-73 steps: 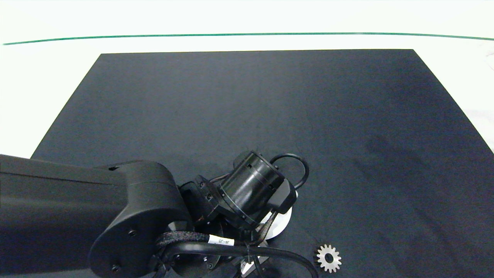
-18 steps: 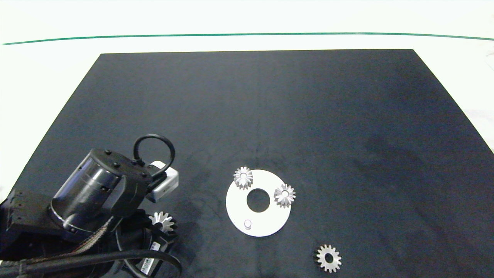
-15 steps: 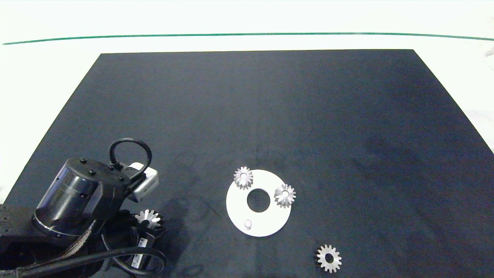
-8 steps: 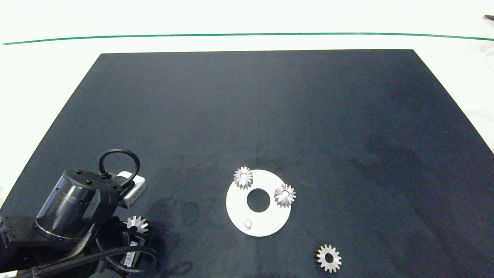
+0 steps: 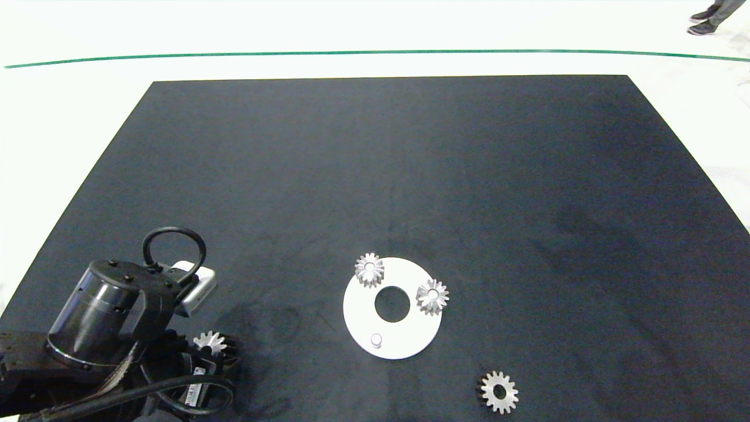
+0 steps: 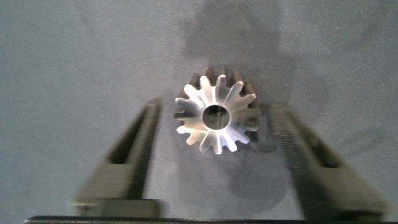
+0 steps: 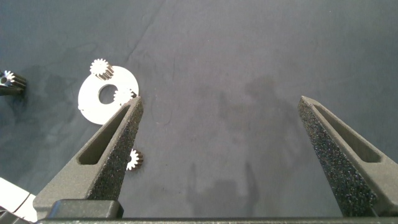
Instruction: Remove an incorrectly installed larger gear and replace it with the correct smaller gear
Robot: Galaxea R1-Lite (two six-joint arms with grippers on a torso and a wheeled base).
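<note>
The larger gear [image 5: 212, 343] lies flat on the black mat near its front left corner. In the left wrist view the larger gear [image 6: 216, 118] sits between the fingers of my left gripper [image 6: 216, 107], which is open with a gap on each side. The smaller gear [image 5: 499, 392] lies on the mat to the front right of the white round plate [image 5: 410, 337]. My right gripper [image 7: 221, 102] hangs open high above the mat and holds nothing. From there I see the plate [image 7: 93, 102] and the smaller gear [image 7: 134, 160].
Two small pointed gears [image 5: 369, 269] [image 5: 432, 296] stand on the plate, and a bare peg [image 5: 376, 340] rises at its front. My left arm [image 5: 111, 319] covers the mat's front left corner. A person's shoes [image 5: 712, 12] show at the far right.
My left arm has swung from over the plate to the mat's front left corner with the larger gear. A person's shoes have come into view.
</note>
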